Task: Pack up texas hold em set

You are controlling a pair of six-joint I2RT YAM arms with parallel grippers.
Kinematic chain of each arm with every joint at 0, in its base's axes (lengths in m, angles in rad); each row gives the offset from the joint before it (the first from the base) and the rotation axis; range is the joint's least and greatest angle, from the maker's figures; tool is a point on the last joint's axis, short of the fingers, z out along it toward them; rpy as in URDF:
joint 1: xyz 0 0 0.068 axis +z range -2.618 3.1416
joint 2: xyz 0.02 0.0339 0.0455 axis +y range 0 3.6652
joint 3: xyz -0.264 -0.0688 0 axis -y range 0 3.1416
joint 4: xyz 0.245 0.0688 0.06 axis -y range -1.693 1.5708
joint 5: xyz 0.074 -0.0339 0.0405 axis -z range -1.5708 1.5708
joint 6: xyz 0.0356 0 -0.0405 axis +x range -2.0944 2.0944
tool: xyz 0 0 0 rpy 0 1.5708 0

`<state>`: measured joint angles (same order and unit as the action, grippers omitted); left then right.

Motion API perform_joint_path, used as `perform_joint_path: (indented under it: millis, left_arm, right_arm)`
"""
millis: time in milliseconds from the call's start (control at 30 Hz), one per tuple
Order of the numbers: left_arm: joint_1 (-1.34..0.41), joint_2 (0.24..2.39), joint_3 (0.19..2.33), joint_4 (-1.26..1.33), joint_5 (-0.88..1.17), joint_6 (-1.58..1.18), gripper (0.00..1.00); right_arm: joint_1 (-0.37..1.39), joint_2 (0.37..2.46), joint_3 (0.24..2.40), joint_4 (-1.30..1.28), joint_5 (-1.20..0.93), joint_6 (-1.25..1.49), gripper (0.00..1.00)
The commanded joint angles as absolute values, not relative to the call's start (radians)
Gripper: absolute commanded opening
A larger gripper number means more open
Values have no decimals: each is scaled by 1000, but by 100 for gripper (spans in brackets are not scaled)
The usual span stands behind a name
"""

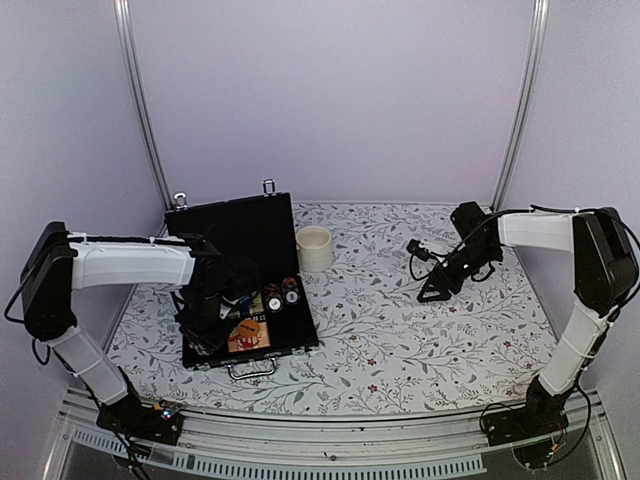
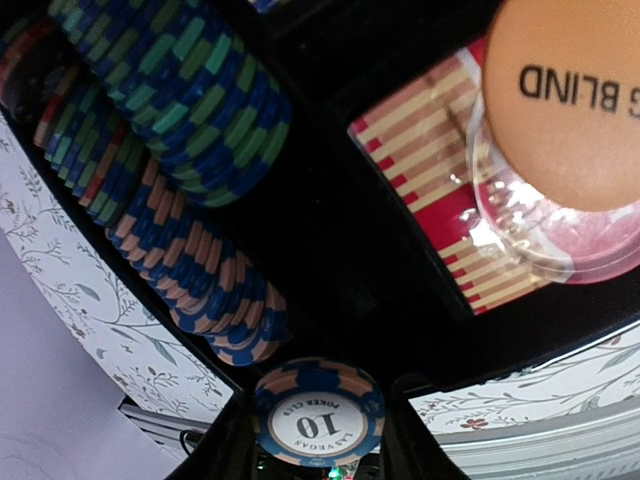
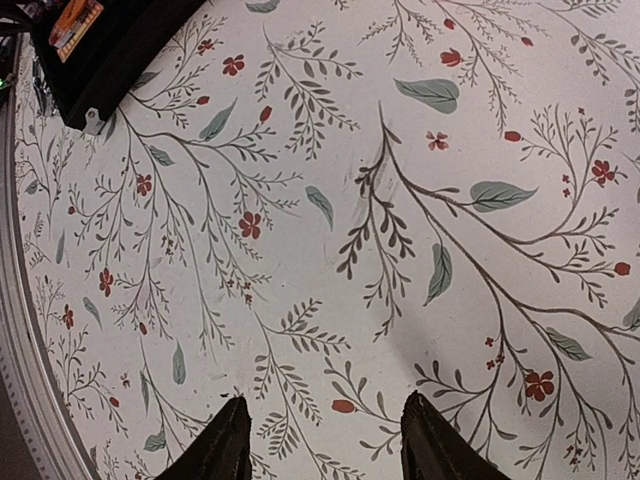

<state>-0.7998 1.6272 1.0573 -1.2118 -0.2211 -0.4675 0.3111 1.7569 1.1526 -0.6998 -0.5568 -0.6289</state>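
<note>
The black case [image 1: 290, 335] of the texas hold em set lies open at the left, its lid [image 1: 232, 228] standing upright. My left gripper [image 1: 205, 308] hangs over the case's left side. In the left wrist view this gripper [image 2: 318, 425] is shut on a blue-and-peach poker chip [image 2: 318, 412] marked 10. Beyond the chip lie rows of blue-and-peach chips [image 2: 195, 265] and blue-and-green chips [image 2: 190, 95]. A red card deck [image 2: 430, 165] sits in the case with an orange BLIND button [image 2: 570, 95] on it. My right gripper [image 1: 438, 288] [image 3: 325, 428] stands open above bare tablecloth, holding nothing.
A cream mug [image 1: 314, 248] stands just right of the case lid. The floral tablecloth [image 3: 330, 230] covers the table. A corner of the case [image 3: 105, 60] shows at the top left of the right wrist view. Metal frame posts [image 1: 140, 100] rise at the back.
</note>
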Motion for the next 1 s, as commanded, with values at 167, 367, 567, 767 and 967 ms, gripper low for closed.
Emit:
perform_joint_path:
  millis: [167, 367, 567, 767, 967]
  left_arm:
    - [-758, 1625, 963, -1196, -99, -490, 26]
    - [-735, 1645, 941, -1174, -84, -490, 27]
    - [-704, 1652, 911, -1167, -72, -509, 35]
    - [-689, 1672, 903, -1178, -86, -532, 38]
    - [-691, 1658, 913, -1183, -64, -514, 40]
  right_arm:
    - [326, 1781, 1177, -718, -579, -644, 44]
    - [327, 1786, 1175, -721, -581, -644, 44]
    - [329, 1793, 1178, -724, -582, -644, 44]
    - [331, 1797, 1177, -725, -585, -645, 44]
    - [331, 1803, 1178, -728, -587, -647, 44]
